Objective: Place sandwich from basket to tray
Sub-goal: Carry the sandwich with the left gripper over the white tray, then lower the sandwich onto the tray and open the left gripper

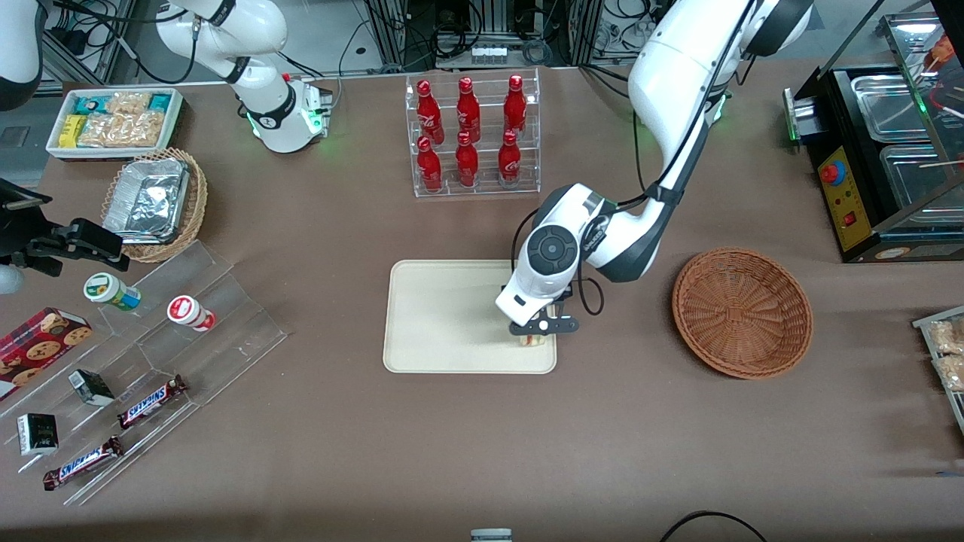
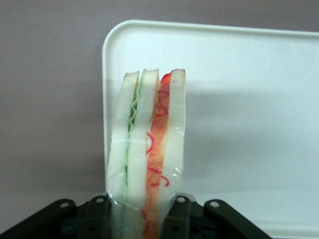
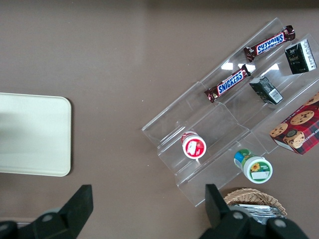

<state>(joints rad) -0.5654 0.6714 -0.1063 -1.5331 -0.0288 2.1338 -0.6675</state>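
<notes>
The working arm reaches in from the upper right of the front view, elbow bent, its wrist turned straight down so the gripper (image 1: 536, 334) sits low over the tray (image 1: 444, 316), at the corner nearest the basket (image 1: 742, 312). The fingers (image 2: 177, 219) are clamped on the sandwich (image 2: 147, 149). The wedge stands on edge between them, long axis running away from the gripper, its layered cut face toward the wrist camera.

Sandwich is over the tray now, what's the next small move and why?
Probably lower a touch and open. The gripper holds the sandwich upright over the tray, near its corner by the basket, which is empty.
</notes>
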